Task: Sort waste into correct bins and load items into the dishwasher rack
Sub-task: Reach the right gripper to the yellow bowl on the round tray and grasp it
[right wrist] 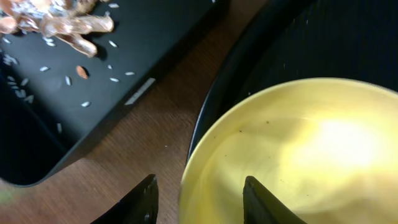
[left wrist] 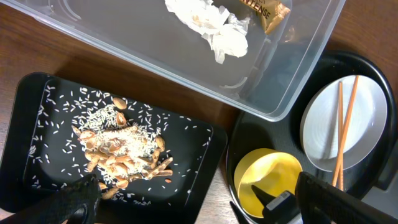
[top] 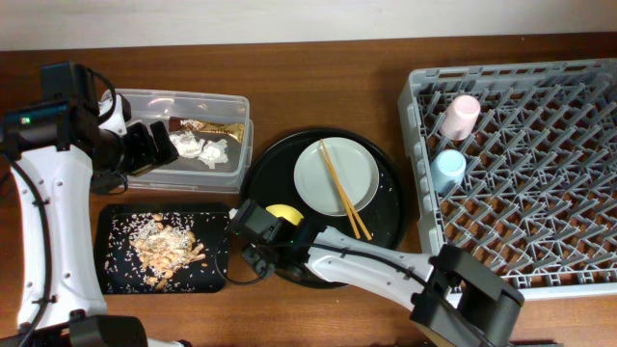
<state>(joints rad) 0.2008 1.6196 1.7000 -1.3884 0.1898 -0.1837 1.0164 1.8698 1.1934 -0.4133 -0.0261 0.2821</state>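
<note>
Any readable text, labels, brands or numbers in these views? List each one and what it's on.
"...NTENSE": on the foil wrapper lying in the clear tub, left wrist view; the start of the word is cut off at the frame edge.
Pale strip on the edge of the black tray, right wrist view: too blurred to read.
Nothing else legible in any view.

The right gripper (top: 274,221) sits at the yellow bowl (top: 282,212) on the round black tray (top: 390,207). Chopsticks (top: 343,189) lie across the pale plate (top: 313,178).
</note>
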